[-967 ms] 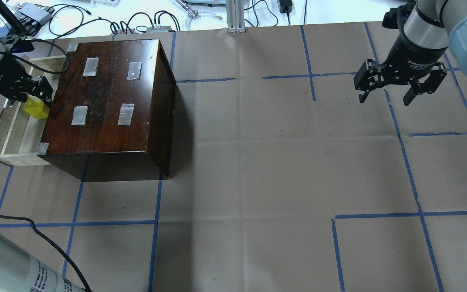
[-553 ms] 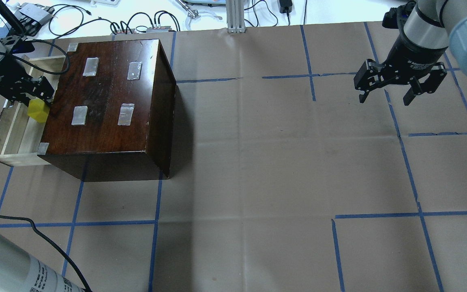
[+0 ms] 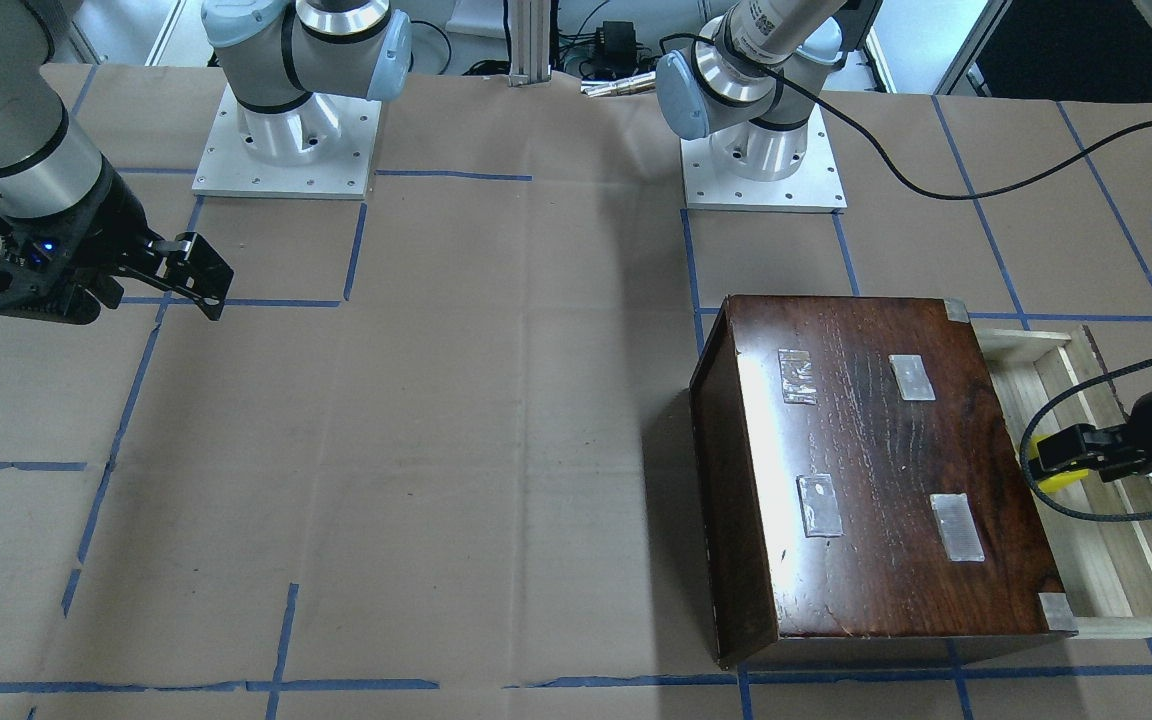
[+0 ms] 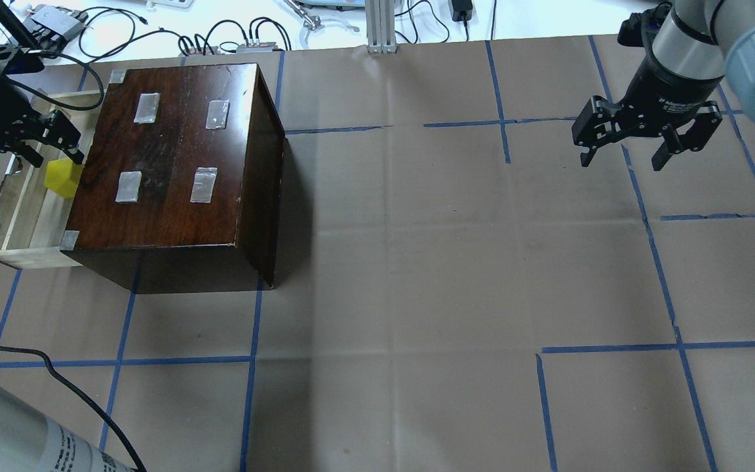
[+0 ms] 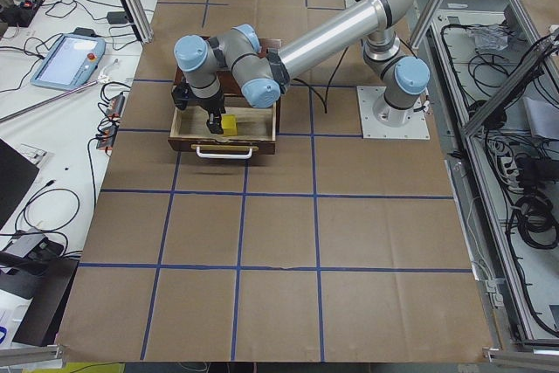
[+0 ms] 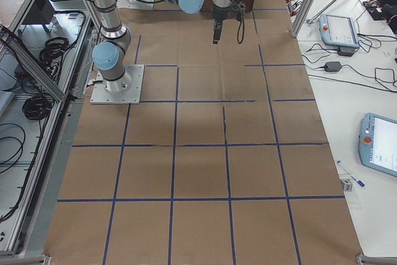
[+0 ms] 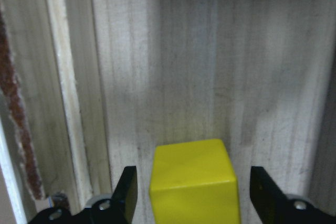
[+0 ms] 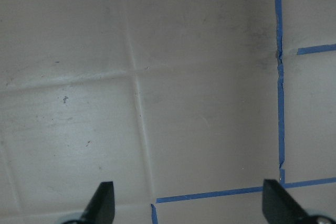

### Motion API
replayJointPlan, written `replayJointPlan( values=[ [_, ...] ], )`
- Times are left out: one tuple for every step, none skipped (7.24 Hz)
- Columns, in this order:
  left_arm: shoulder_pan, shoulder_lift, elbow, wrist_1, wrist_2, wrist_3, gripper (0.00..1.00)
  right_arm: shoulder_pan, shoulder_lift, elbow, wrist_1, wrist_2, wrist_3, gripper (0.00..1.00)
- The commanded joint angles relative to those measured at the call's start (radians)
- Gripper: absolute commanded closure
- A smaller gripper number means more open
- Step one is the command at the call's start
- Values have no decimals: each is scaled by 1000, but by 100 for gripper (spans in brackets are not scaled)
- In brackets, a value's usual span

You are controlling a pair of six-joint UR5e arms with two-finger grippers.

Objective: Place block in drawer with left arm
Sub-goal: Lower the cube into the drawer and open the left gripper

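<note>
1. Block (image 4: 63, 178) sat on the bare wood floor of the drawer (image 4: 22, 219), at the inner side just beside the front face of the dark wooden box (image 4: 174, 157). Could not tell if it touched that face.
2. Left gripper (image 4: 56, 157) hung directly over the block with its fingers spread and gripping nothing. The left wrist view showed the block (image 7: 194, 179) between the two fingertips (image 7: 127, 184), with a clear gap on each side.
3. Key relation: the block lay straight below and between the fingers, so the way out looked to be straight up. A cube has no long axis. The fingers straddled it across the drawer's short, pull-out direction.
4. Placement looked done, and only the retreat seemed left.
5. Left arm was the near one. Right gripper (image 4: 621, 161) hovered well apart at the far end of the table, fingers open and empty, with only brown paper and blue tape under it.
6. In the way were the box's top edge just beside the inner finger, the drawer walls, and the thick black cable (image 3: 946, 197) looping over the drawer.
7. Risk: sideways drift on the way up could nudge the block.
</note>
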Motion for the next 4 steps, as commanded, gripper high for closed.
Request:
replayJointPlan(
  values=[
    [-1, 64, -9, -13, 10, -3, 2, 0, 0, 0, 0, 0, -1, 0],
    [-10, 122, -27, -18, 15, -6, 1, 0, 0, 0, 0, 0, 1, 0],
    [-43, 173, -41, -62, 17, -57, 1, 0, 0, 0, 0, 0, 1, 0],
    [-106, 213, -64, -88, 18, -151, 1, 0, 0, 0, 0, 0, -1, 0]
  ],
)
